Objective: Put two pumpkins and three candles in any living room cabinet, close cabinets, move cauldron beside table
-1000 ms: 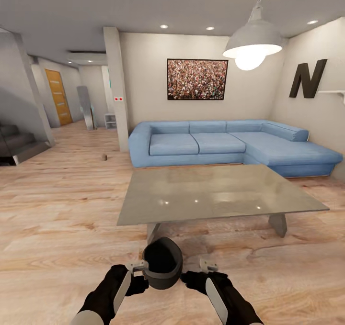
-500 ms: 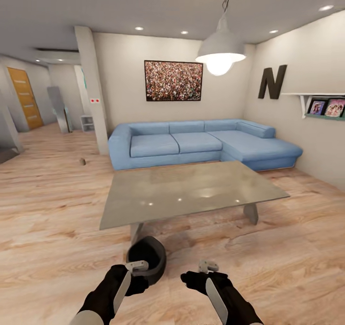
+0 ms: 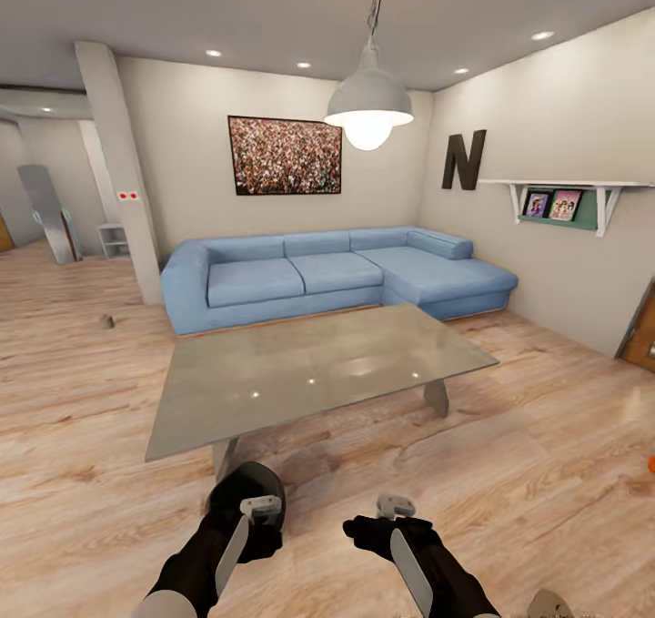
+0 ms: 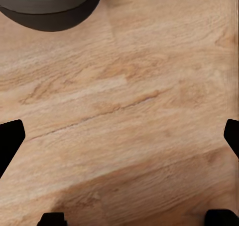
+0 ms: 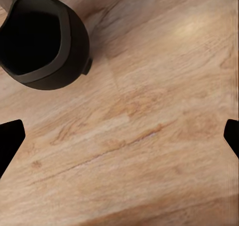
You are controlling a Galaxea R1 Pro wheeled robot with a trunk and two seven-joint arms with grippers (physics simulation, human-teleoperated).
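Both grippers read as spread and empty from my seat: left gripper and right gripper hang low over the wood floor, and in each wrist view the dark fingertips sit at opposite edges with bare planks between them.

Cauldron: standing on the floor at about 11 o'clock from the base, mouth up, partly behind the left gripper. It sits just beside the near corner leg of the grey table. I judge that as already next to a table, which would explain why neither arm is holding it. Right wrist view shows the cauldron upright, black inside, clear of the fingers.

Candle: one small grey-brown stub on the floor at 10 o'clock, well apart from me, on the open floor left of the blue sofa, a little nearer than the pillar's foot. Too small to say more.

Orange speck at the frame edge, about 2 o'clock, on the floor. Possibly a pumpkin; I cannot tell.

Arms tucked low and close, a carry-nothing travel posture, I think. No cabinet visible from the head camera now.
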